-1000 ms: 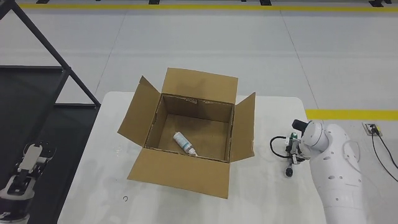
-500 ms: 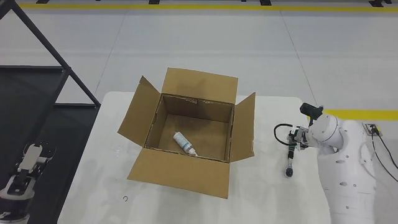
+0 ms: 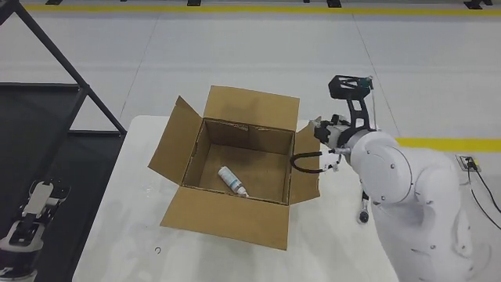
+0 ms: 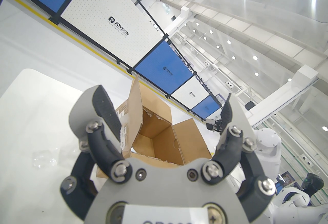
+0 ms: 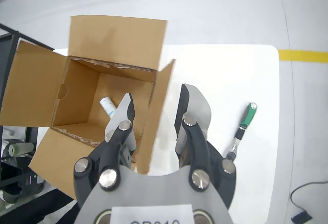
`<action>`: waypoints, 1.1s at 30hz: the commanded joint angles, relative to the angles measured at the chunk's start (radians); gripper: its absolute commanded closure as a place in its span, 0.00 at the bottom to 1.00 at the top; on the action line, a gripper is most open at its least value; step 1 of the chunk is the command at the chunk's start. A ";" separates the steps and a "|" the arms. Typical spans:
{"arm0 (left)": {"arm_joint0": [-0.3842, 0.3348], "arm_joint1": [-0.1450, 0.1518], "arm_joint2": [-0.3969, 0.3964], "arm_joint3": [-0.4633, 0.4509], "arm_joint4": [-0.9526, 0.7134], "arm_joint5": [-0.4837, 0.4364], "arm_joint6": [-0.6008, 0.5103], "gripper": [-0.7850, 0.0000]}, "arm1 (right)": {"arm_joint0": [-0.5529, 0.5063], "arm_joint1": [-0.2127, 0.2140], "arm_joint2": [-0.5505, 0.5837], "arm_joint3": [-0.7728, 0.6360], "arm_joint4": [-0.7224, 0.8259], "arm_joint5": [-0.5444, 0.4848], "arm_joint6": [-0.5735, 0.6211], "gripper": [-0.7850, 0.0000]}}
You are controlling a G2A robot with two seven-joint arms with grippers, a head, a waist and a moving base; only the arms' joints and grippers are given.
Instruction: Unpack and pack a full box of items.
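Note:
An open cardboard box [image 3: 235,218] stands mid-table with all flaps spread. A white bottle [image 3: 232,181] lies on its floor, also visible as the bottle [image 5: 108,107]. My right gripper [image 5: 156,93] hangs open above the box's right flap [image 5: 156,117], one finger on each side of it and nothing held; from above, the right gripper [image 3: 322,131] sits by that flap. A green-handled ratchet [image 5: 243,127] lies on the table right of the box [image 4: 159,137]. My left gripper [image 4: 164,96] is open and empty, off the table's left side [image 3: 35,204].
The white table [image 3: 125,227] has bare room left and right of the box. A small clear scrap [image 3: 149,191] lies near the left flap. A black frame [image 3: 70,86] stands beyond the table's left edge.
The right arm has risen from the ratchet at the table's right and swung over to the box's right flap. The ratchet stays lying on the table. The left arm has not moved.

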 commanded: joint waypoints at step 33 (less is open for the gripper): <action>-0.036 0.008 -0.028 0.059 0.005 0.036 -0.004 0.00 | 0.535 -0.442 -0.737 1.495 0.597 -0.333 -0.378 0.09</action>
